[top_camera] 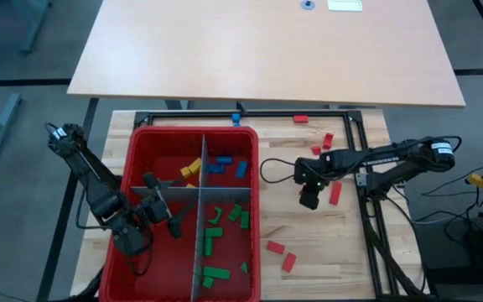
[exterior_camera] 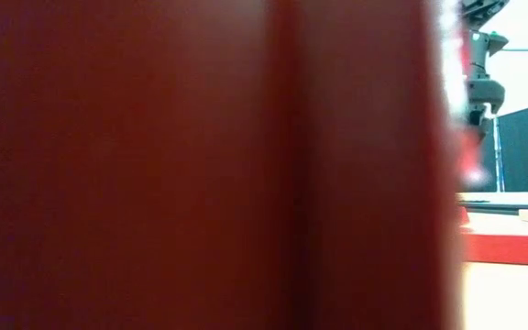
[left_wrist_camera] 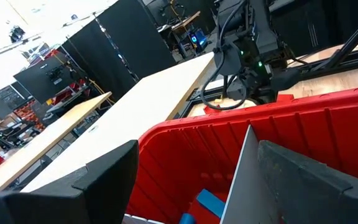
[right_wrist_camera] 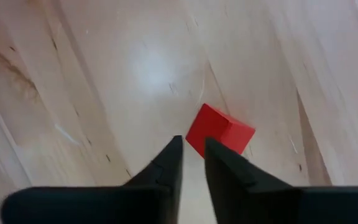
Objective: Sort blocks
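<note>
Small blocks lie sorted in the red bin (top_camera: 141, 143): yellow (top_camera: 191, 168) and blue (top_camera: 221, 164) in far compartments, green (top_camera: 215, 233) in a near one. Red blocks (top_camera: 334, 193) are scattered flat on the wooden table right of the bin. My left gripper (top_camera: 162, 208) hangs open over the bin, its fingers on either side of the grey divider (left_wrist_camera: 241, 174). My right gripper (right_wrist_camera: 193, 142) points down at the table just right of the bin, its tips a narrow gap apart with nothing between them. A red block (right_wrist_camera: 219, 130) lies just past those tips. My right gripper comes from above, pointing down. One fingertip (right_wrist_camera: 213, 152) stands at the near edge of the red block, which lies flat on the table. Whether the tip touches the block, I cannot tell.
More red blocks lie near the table's far edge (top_camera: 300, 119) and near its front (top_camera: 274, 247). A blue block (top_camera: 236, 118) sits behind the bin. A black frame rail (top_camera: 367, 218) runs along the right side. The bin wall (exterior_camera: 200, 165) fills most of the low view.
</note>
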`<move>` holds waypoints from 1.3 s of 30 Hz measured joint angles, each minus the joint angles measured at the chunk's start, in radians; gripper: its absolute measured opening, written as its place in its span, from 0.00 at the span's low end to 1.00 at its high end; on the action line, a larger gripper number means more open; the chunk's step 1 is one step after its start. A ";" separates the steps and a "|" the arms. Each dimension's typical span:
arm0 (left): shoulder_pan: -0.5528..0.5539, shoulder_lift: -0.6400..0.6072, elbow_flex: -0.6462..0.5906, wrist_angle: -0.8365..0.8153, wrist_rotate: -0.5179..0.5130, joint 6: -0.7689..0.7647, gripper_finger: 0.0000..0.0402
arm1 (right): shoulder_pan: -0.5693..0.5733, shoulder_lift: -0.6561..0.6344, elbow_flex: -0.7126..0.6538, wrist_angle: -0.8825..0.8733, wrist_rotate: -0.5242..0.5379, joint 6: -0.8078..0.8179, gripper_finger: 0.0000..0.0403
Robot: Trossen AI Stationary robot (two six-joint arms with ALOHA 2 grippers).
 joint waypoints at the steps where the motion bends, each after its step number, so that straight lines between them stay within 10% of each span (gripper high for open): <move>1: 0.000 0.000 0.000 0.001 0.000 0.000 0.78 | 0.000 0.007 0.000 0.000 0.000 -0.003 0.15; 16: 0.000 0.000 0.000 0.013 0.000 -0.008 0.78 | 0.000 0.040 0.000 0.001 0.052 -0.282 0.60; 39: 0.023 0.000 0.000 0.044 0.000 -0.012 0.78 | 0.000 0.168 0.000 -0.004 0.131 -0.360 0.61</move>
